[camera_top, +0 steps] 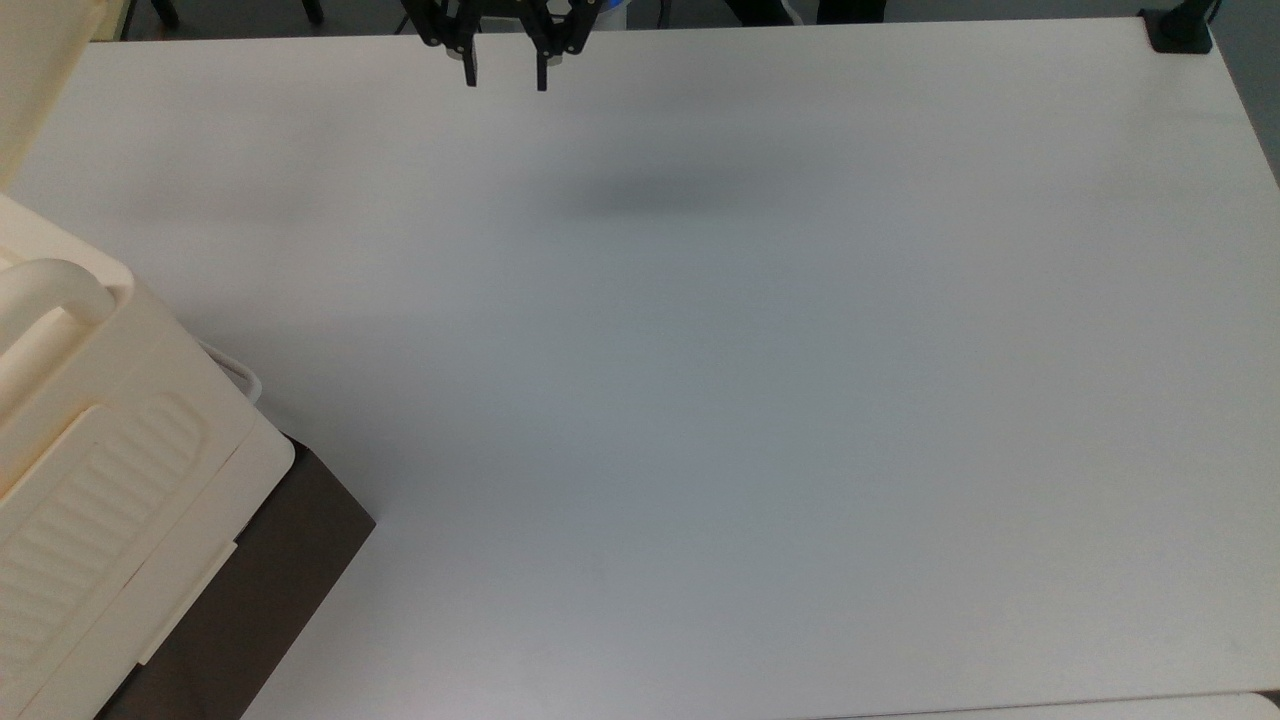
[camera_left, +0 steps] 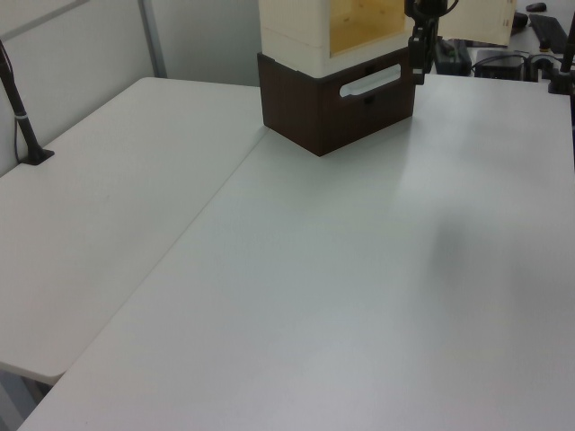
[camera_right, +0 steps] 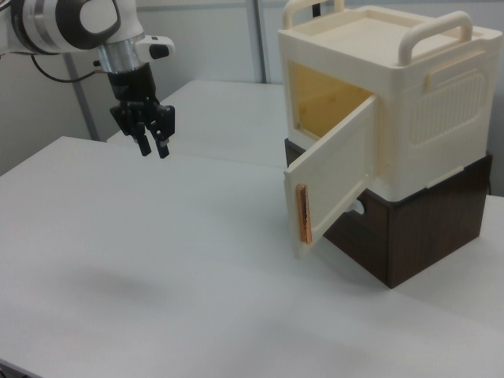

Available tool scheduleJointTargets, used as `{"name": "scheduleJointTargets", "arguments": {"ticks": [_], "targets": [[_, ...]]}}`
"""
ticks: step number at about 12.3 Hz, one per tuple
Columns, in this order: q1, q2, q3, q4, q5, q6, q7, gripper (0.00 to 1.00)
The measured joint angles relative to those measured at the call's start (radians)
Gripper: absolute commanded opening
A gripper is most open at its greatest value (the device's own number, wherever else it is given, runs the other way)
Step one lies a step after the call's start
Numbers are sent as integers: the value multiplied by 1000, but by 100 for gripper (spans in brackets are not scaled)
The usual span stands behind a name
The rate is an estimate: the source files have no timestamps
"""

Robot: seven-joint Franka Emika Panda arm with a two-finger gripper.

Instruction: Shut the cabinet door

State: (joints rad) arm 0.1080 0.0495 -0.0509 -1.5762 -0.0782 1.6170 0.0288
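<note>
The right view shows the cabinet door (camera_right: 335,173) swung open from the cabinet (camera_right: 394,118), a copper strip on its free edge; the top view shows the cabinet's ribbed panel (camera_top: 85,490). The end effector (camera_right: 153,146) hangs above the surface (camera_right: 157,260), fingers slightly apart, holding nothing, well apart from the door.

a lab or office workroom. plain white tables (camera_top: 760,400) pushed together stand by partition walls (camera_left: 72,54), with a robot arm (camera_right: 71,24) over them, a black clamp stand (camera_left: 22,117), and cables and gear (camera_left: 503,61) behind.
</note>
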Motion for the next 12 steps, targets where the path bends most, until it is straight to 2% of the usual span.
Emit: {"name": "scheduleJointTargets", "arguments": {"ticks": [7,12], "targets": [[-3,-1,-7,8,0,0,0,0],[-77,-13,-24,119,0,0,1,0]]}}
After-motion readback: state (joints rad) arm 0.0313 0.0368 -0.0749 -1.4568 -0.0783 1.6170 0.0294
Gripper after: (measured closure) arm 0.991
